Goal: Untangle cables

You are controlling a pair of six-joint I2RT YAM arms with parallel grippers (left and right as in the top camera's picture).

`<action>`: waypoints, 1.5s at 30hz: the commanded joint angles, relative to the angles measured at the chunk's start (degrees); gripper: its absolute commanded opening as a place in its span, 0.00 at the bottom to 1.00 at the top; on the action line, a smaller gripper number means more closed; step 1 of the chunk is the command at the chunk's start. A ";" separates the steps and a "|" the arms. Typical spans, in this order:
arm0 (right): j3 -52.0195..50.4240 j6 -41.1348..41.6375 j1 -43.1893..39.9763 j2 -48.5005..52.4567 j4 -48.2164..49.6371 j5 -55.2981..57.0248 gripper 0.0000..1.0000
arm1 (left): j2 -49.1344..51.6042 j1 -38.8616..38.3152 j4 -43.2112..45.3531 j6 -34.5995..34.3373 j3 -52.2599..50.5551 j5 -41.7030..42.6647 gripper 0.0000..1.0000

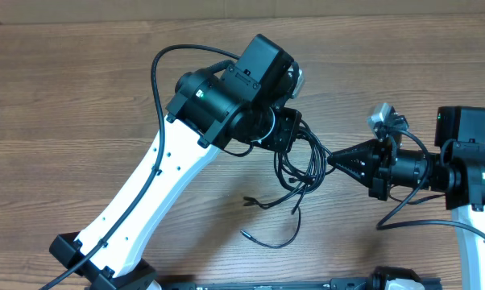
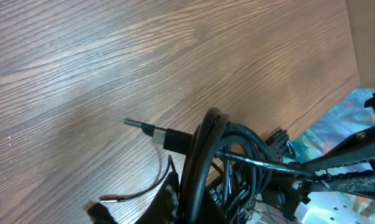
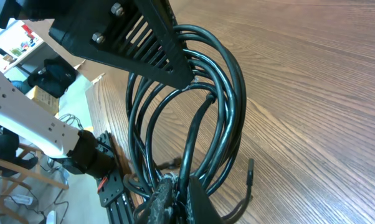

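Note:
The cables (image 1: 305, 165) form a tangle of thin black loops hanging between my two grippers above the wooden table (image 1: 81, 89). My left gripper (image 1: 295, 135) is shut on the tangle's upper left side, and its fingers (image 2: 190, 194) clamp the bundled cords (image 2: 206, 149). From the right, my right gripper (image 1: 332, 159) is shut on a strand, with the cable loops (image 3: 222, 93) rising out of its jaws (image 3: 180, 186). A plug with a metal tip (image 2: 162, 135) sticks out of the bundle. Loose ends hang above the table (image 1: 267, 240).
The left arm's own thick cable (image 1: 156, 76) arcs over its white link. A black rail (image 1: 267, 284) runs along the table's near edge. Beyond the edge, the right wrist view shows floor clutter (image 3: 44, 81).

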 commanded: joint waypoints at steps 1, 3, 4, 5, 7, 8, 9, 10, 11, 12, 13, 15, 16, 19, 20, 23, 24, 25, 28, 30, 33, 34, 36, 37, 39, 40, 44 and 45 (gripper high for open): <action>0.07 3.74 -0.20 -0.37 0.85 0.87 0.04 | -1.07 0.33 0.24 -0.07 0.83 1.64 0.04; 0.07 8.70 -0.20 -0.37 2.21 5.77 0.04 | -1.07 0.33 0.94 1.90 0.83 4.61 0.04; 0.07 12.85 -0.20 -0.37 3.39 10.16 0.04 | -1.07 0.33 1.77 2.89 0.83 7.72 0.04; 0.07 17.84 -0.20 -0.37 4.79 15.45 0.04 | -1.07 0.33 2.23 4.15 0.85 10.27 0.04; 0.07 22.43 -0.20 -0.37 6.43 21.14 0.04 | -1.07 0.33 2.95 7.52 0.83 16.65 0.04; 0.07 23.93 -0.20 -0.37 7.23 22.93 0.04 | -1.07 0.33 3.10 8.68 0.83 19.19 0.04; 0.07 25.27 -0.20 -0.37 7.89 24.37 0.04 | -1.07 0.33 3.08 8.94 0.83 20.09 0.04; 0.07 25.66 -0.20 -0.35 8.15 24.98 0.04 | -1.07 0.31 3.06 8.94 0.83 20.13 0.04; 0.07 25.64 -0.20 -0.07 8.22 25.03 0.04 | -1.07 0.31 3.08 8.92 0.83 20.74 0.04; 0.07 25.62 -0.17 0.31 8.07 25.00 0.04 | -1.07 0.31 3.56 8.94 0.83 22.18 0.04; 0.07 25.59 -0.13 0.68 7.98 24.98 0.04 | -1.07 0.17 4.42 8.96 0.85 23.56 0.04; 0.07 25.59 -0.13 1.05 7.98 24.98 0.04 | -1.07 -0.04 5.01 8.94 0.83 23.19 0.04; 0.07 25.62 -0.13 1.16 7.89 24.98 0.04 | -1.07 -0.04 4.98 8.92 0.83 22.43 0.04; 0.07 25.64 -0.13 1.20 6.73 25.05 0.07 | -1.07 -0.04 4.42 8.28 0.83 18.53 0.04; 0.07 25.66 -0.15 1.20 6.12 25.51 0.25 | -1.07 -0.02 3.98 6.78 0.83 15.23 0.04; 0.07 26.73 -0.13 1.18 4.94 27.76 0.66 | -1.07 0.00 2.08 1.73 0.83 6.49 0.04; 0.07 26.71 -0.15 1.18 4.72 27.76 0.70 | -1.07 0.00 1.90 1.51 0.83 6.01 0.04; 0.07 26.71 -0.13 1.18 4.57 27.74 0.71 | -1.07 0.02 1.90 1.31 0.83 5.46 0.04; 0.07 26.67 -0.13 1.18 4.31 27.06 0.73 | -1.07 0.04 2.03 0.28 0.83 4.79 0.04; 0.07 26.10 -0.13 1.18 4.33 26.08 0.74 | -1.07 0.00 2.62 -1.25 0.83 5.09 0.04; 0.07 23.41 -0.13 1.18 4.55 22.40 0.76 | -1.07 -0.07 2.95 -1.25 0.83 6.82 0.04; 0.07 23.39 -0.13 1.18 4.83 22.45 0.78 | -1.07 -0.07 2.99 -1.27 0.83 8.20 0.04; 0.07 23.34 -0.13 1.18 5.66 22.47 0.80 | -1.07 -0.07 3.34 -1.46 0.83 10.03 0.04; 0.07 23.32 -0.13 1.18 5.86 22.45 0.80 | -1.07 -0.07 3.37 -2.16 0.83 9.97 0.04; 0.07 23.30 -0.13 1.18 6.08 22.45 0.80 | -1.07 -0.07 3.48 -2.32 0.83 10.03 0.04; 0.07 23.21 -0.13 1.18 6.10 22.45 0.80 | -1.07 -0.11 3.43 -2.67 0.83 10.08 0.04; 0.07 22.56 -0.13 1.18 6.12 22.69 0.84 | -1.07 -0.81 4.37 -3.37 0.83 12.41 0.04; 0.07 22.53 -0.13 1.18 6.10 22.69 0.88 | -1.07 -0.94 4.39 -3.39 0.83 12.63 0.04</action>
